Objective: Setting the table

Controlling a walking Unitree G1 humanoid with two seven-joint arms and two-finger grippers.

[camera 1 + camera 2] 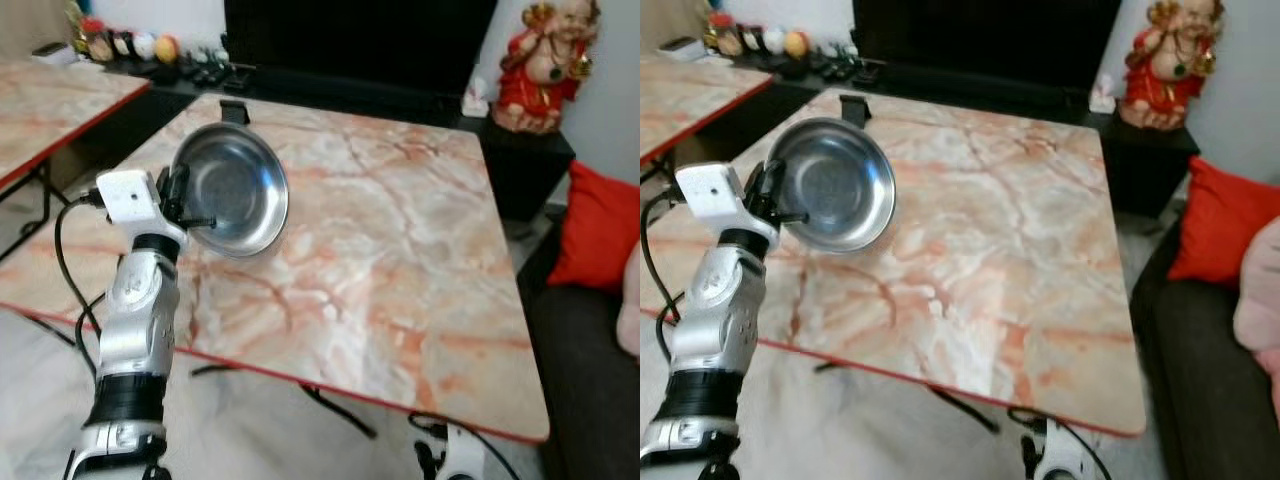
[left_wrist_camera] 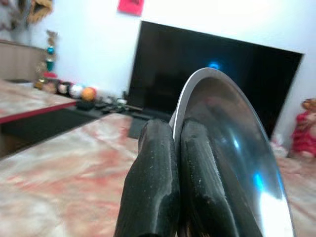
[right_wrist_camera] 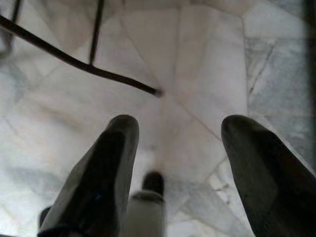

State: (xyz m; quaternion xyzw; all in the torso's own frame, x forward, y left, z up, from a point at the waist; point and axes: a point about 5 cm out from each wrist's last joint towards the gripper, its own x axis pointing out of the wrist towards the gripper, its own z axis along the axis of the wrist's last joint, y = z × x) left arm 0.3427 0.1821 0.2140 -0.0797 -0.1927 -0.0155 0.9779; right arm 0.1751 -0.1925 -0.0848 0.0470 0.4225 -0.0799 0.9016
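A shiny steel bowl (image 1: 232, 190) is held up above the near left part of a marble-patterned table (image 1: 400, 260), tilted on edge so that its hollow faces the camera and its lower rim hangs well above the tabletop. Its rim is pinched by the left gripper (image 1: 186, 205), whose two black fingers (image 2: 153, 182) are pressed together on the edge of the bowl, one on each face of the metal, as is seen close up in the left wrist view. The gripper is carried on a silver left arm (image 1: 135, 330) that rises from below the table's near edge, with a white wrist block (image 1: 130, 195) and a black cable (image 1: 65, 265) looped beside it. The table is edged in red, and a second table (image 1: 50, 105) of the same pattern stands well apart to the left. A small black object (image 1: 234, 112) lies at the far edge of the table behind the bowl. Beyond it a large dark television screen (image 1: 360, 45) is seen against the wall, with a red and gold figurine (image 1: 545, 65) to its right and small ornaments (image 1: 130, 45) to its left. A red cushion (image 1: 600, 245) rests on a dark sofa (image 1: 585, 380) at the right. The right gripper (image 3: 180, 163) hangs low over a pale marble floor (image 3: 197, 64), its two fingers spread wide apart with nothing between them.
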